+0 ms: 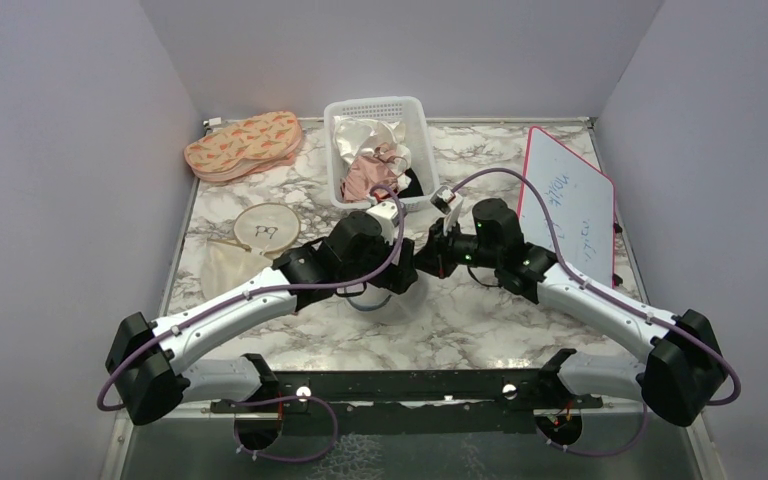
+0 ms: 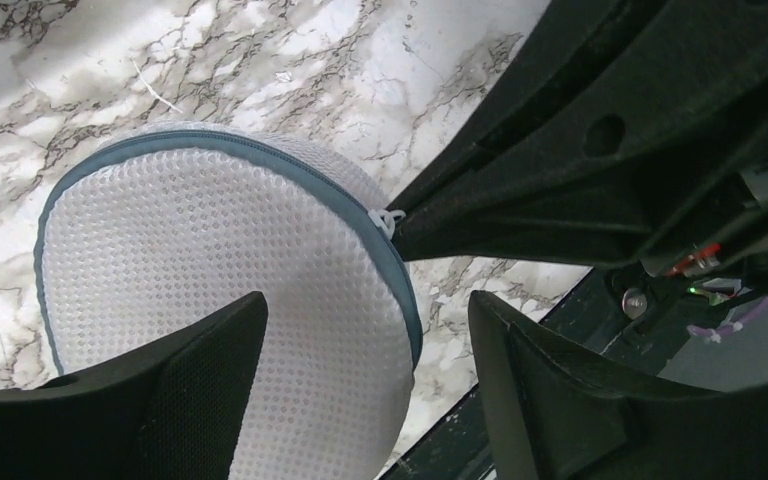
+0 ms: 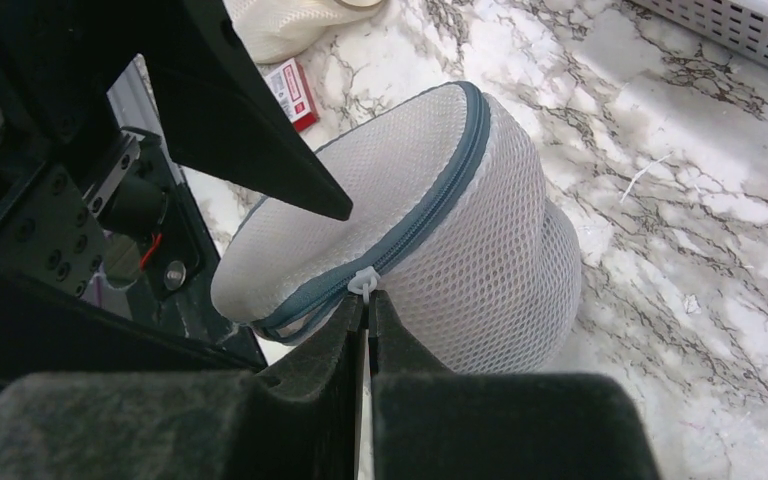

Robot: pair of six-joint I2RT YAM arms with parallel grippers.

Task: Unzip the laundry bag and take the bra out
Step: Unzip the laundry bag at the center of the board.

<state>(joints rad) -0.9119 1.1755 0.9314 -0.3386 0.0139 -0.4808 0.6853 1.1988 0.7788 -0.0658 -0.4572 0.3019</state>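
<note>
Fingers at right point(image 3: 405, 355) clamp zip pull point(image 3: 363, 283) of laundry bag point(image 3: 480, 250); left fingers point(image 2: 195, 390) gape wide over it.

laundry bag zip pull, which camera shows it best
Right wrist: the zip pull sits centred, pinched by the right gripper. Left wrist shows it too, near the centre. Top external hides it under the arms.

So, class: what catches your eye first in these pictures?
Mid-table, the right gripper is shut on the zip pull of a white mesh bag, with the left gripper open over it. At the back, a white basket holds pink and cream cloth.
</note>
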